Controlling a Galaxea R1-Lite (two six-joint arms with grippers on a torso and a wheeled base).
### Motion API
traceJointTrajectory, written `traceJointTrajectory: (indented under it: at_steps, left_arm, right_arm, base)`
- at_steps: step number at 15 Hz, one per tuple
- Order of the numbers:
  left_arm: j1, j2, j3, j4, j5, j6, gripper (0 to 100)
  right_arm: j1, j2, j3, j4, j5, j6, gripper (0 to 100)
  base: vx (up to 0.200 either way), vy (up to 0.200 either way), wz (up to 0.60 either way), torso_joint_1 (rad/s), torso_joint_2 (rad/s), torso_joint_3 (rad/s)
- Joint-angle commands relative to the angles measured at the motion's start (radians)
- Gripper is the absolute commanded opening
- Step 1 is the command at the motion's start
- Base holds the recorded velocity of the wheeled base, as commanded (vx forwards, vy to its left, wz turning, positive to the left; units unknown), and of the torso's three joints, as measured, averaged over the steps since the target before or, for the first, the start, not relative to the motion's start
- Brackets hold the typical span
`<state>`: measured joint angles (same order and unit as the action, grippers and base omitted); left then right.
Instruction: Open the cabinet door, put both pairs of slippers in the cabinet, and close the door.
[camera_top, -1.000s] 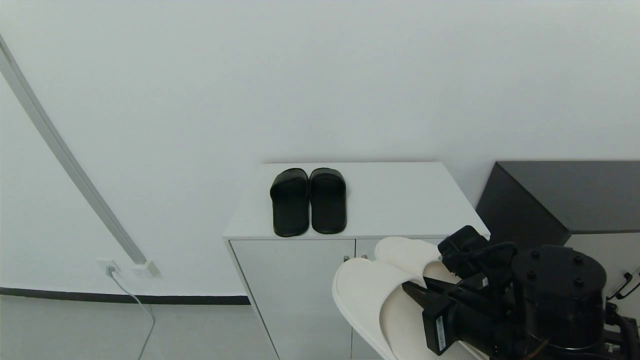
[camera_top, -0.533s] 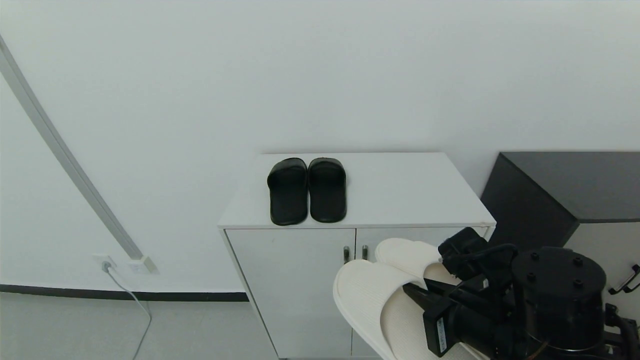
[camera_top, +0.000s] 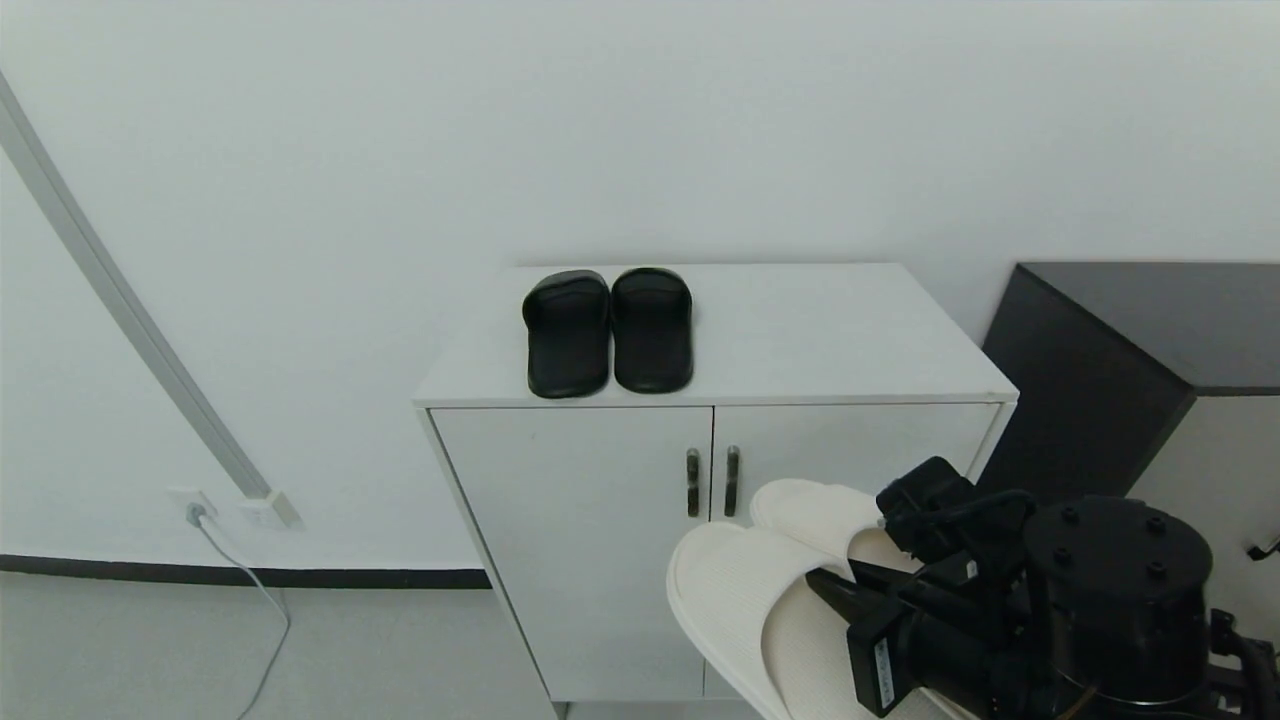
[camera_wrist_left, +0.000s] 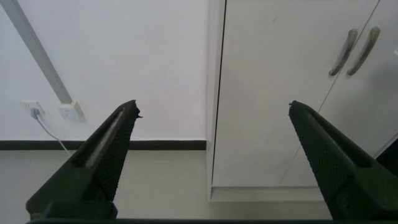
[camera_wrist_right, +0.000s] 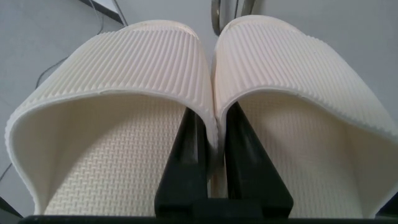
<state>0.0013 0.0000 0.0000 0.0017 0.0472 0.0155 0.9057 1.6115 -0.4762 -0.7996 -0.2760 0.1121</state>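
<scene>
A pair of black slippers (camera_top: 608, 330) rests on the left part of the white cabinet (camera_top: 820, 340) top. Both cabinet doors are closed, with two metal handles (camera_top: 711, 482) at the centre seam. My right gripper (camera_top: 850, 585) is shut on a pair of white slippers (camera_top: 760, 590), held in front of the right door below the handles. In the right wrist view the fingers (camera_wrist_right: 186, 149) pinch the inner edges of the white slippers (camera_wrist_right: 124, 81) together. My left gripper (camera_wrist_left: 212, 109) is open and holds nothing, facing the cabinet's left corner (camera_wrist_left: 273, 93) and the handles (camera_wrist_left: 354, 50).
A dark cabinet (camera_top: 1130, 350) stands right beside the white one. On the wall to the left are a slanted conduit (camera_top: 120, 300) and an outlet (camera_top: 195, 510) with a cable hanging to the grey floor (camera_top: 250, 650), which is open left of the cabinet.
The whole head view has shifted, so the cabinet sits higher in the picture and its handles show in full. The right gripper still holds the white slippers the same way.
</scene>
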Motion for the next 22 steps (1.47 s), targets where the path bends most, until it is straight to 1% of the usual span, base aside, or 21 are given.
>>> traceJointTrajectory:
  at_steps: [1,5,7,10,13,14,16,22]
  left_arm:
    - [0.000,0.000,0.000,0.000,0.000,0.000,100]
    - [0.000,0.000,0.000,0.000,0.000,0.000,100]
    - [0.000,0.000,0.000,0.000,0.000,0.000,100]
    - [0.000,0.000,0.000,0.000,0.000,0.000,100]
    - [0.000,0.000,0.000,0.000,0.000,0.000,100]
    - [0.000,0.000,0.000,0.000,-0.009,0.003,100]
    - [0.000,0.002,-0.002,0.000,-0.046,0.003,100]
    - [0.000,0.002,-0.002,0.001,-0.047,0.003,100]
  right_arm:
    - [0.001,0.002,0.001,0.000,0.000,0.000,0]
    - [0.005,-0.001,0.010,-0.001,0.000,-0.002,0]
    - [0.032,-0.036,0.051,-0.010,0.004,0.000,0]
    - [0.047,-0.078,0.103,-0.013,0.083,-0.006,0]
    - [0.047,-0.068,0.103,-0.013,0.084,-0.006,0]
    - [0.047,-0.064,0.103,-0.013,0.084,-0.006,0]
    - [0.047,-0.061,0.103,-0.013,0.086,-0.006,0]
    - [0.047,-0.056,0.116,-0.020,0.083,-0.008,0]
  base:
    - [0.000,0.000,0.00,-0.217,0.54,0.315]
    - [0.000,0.000,0.00,-0.207,0.52,0.320]
    - [0.000,0.000,0.00,-0.188,0.50,0.320]
    - [0.000,0.000,0.00,-0.165,0.49,0.312]
    - [0.000,0.000,0.00,-0.154,0.48,0.330]
    - [0.000,0.000,0.00,-0.139,0.47,0.330]
    - [0.000,0.000,0.00,-0.127,0.46,0.344]
    - [0.000,0.000,0.00,-0.076,0.45,0.365]
